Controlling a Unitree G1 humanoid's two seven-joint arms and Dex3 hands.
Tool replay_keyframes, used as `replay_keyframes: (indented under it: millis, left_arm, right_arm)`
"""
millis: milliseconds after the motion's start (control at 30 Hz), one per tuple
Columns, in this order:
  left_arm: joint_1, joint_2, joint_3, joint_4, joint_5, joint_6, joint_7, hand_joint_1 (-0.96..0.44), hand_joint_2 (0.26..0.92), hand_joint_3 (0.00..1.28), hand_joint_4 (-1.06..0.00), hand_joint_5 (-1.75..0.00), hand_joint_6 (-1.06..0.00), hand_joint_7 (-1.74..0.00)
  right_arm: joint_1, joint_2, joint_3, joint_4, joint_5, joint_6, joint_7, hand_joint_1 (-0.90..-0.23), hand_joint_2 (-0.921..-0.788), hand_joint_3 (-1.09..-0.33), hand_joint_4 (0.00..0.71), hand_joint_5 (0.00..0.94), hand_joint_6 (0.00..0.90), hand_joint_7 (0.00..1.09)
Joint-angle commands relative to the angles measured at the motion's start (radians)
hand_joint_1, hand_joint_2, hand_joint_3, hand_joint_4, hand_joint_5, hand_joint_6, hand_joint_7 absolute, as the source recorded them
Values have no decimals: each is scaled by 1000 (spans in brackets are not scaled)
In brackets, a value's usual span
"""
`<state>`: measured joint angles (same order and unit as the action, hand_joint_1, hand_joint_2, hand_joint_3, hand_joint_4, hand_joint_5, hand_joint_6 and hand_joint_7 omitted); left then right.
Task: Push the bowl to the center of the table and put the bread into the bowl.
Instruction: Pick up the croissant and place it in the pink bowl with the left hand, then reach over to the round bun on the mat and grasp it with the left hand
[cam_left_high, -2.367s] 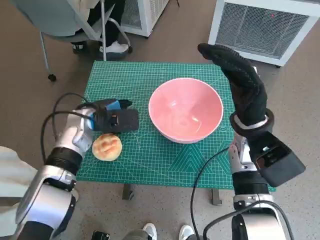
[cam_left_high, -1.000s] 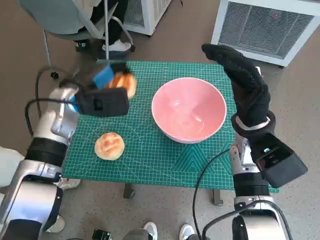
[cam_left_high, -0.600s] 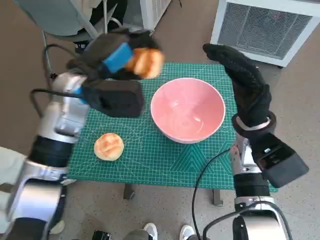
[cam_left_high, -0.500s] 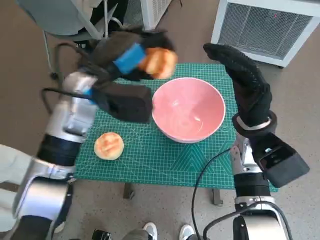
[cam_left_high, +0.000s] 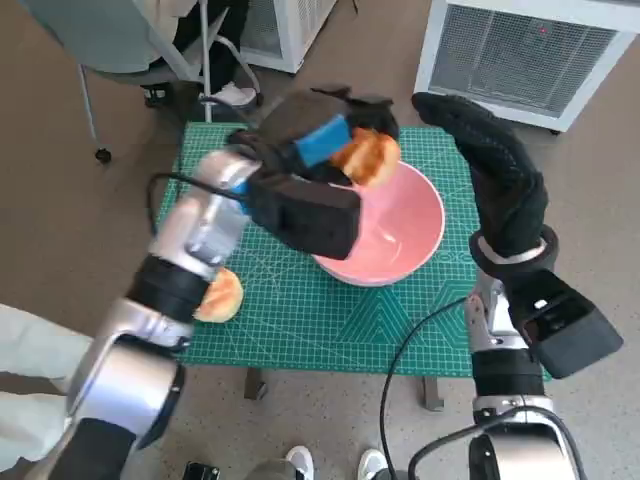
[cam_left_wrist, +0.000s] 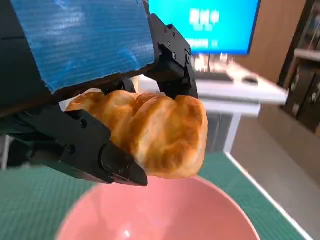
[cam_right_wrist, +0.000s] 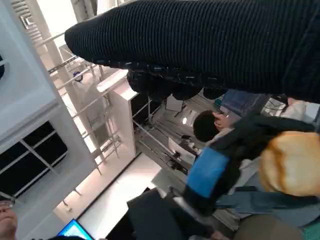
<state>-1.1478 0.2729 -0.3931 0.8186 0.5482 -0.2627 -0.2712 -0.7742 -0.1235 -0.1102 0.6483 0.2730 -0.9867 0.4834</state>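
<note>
Holding bread (cam_left_high: 369, 157) over pink bowl (cam_left_high: 405, 250), left hand (cam_left_high: 322, 138), bowl seemingly empty

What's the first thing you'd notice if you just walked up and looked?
The left hand holding a golden bread roll in the air, right over the big pink bowl on the green mat. The gloved right hand stands open beside the bowl, and another roll lies on the mat.
</note>
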Motion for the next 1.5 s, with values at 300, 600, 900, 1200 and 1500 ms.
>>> replay_keyframes:
  millis: [300,600,900,1200,1500]
  left_arm:
    - [-61,-13,-21,99,-59,104,-349,-115,793,125,-39,-91,-27,-384]
    - [6,23,5,-13,-81,95,-374,-251,776,73,0,-2,0,-328]
    - [118,123,50,-268,-119,108,-410,-247,790,60,1,1,-3,-327]
    - [314,284,181,-641,-237,179,-512,-177,821,21,-22,-5,-141,-193]
    - [564,477,341,-867,-316,179,-557,-125,830,3,-97,-14,-258,-91]
  right_arm:
    - [25,-20,-9,3,-15,-7,-11,-626,-921,-779,286,126,-1,729]
    - [24,-12,-8,8,-27,-12,-31,-628,-921,-777,286,127,-1,728]
    - [27,-8,-2,15,-28,-22,-32,-617,-921,-780,286,127,-1,728]
    - [30,-1,6,13,-22,-24,-30,-620,-921,-779,285,127,-1,716]
    - [39,4,13,-8,-15,-12,-30,-620,-921,-780,284,127,-1,712]
